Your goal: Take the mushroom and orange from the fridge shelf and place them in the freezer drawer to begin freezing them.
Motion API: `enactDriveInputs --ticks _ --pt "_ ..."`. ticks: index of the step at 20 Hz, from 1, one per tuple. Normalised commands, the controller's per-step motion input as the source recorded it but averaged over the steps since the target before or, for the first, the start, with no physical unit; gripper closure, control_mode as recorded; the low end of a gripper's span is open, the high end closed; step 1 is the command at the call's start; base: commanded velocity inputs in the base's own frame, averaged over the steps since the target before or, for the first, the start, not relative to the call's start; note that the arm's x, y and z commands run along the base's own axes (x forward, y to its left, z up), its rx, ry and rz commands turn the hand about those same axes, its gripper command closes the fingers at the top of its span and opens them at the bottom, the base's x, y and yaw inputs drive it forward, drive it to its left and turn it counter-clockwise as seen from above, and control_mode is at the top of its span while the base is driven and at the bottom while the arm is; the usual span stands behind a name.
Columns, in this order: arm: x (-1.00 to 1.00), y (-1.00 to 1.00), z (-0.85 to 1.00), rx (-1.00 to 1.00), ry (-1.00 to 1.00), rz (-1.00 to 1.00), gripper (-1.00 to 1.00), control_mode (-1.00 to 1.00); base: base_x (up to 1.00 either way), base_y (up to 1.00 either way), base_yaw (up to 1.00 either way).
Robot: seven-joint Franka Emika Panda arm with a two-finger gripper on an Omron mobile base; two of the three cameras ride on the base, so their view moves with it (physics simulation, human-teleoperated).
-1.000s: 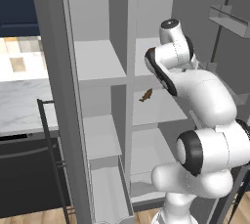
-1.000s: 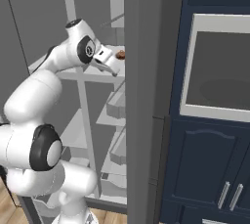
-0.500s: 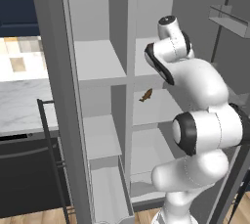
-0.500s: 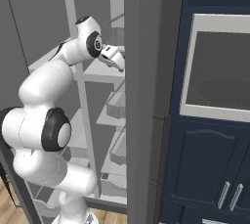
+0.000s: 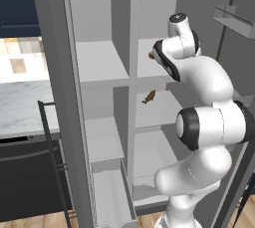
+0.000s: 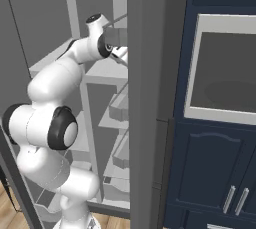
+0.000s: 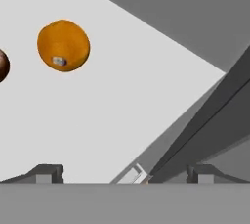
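Note:
In the hand view the orange lies on the light-grey fridge shelf, up and to the left of my gripper. The gripper is open with nothing between its fingers. The brown mushroom is cut off by the left edge, just beside the orange. In the left base view the mushroom sits on the upper fridge shelf, right in front of my wrist. At the bottom of the narrower left column, the freezer drawer stands pulled out.
An elongated dark brown piece lies on the shelf below. The fridge's side wall runs close to the right fingertip. The open fridge door is just right of my hand in the right base view. A door bin hangs at upper right.
The arm has stretched upward and deeper into the fridge, bringing the hand to the upper shelf. The food and the drawer have not moved.

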Motion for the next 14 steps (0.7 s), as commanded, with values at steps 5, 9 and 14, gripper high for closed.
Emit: enactDriveInputs --ticks 5,9,14 --pt "0.22 -0.16 0.0 0.08 -0.03 0.05 -1.0 -1.0 0.0 0.0 0.0" --pt "0.12 -0.13 0.0 0.07 -0.02 0.05 -1.0 -1.0 0.0 0.0 0.0" --pt "0.25 -0.03 0.0 0.04 0.0 0.04 -1.0 -1.0 0.0 0.0 0.0"
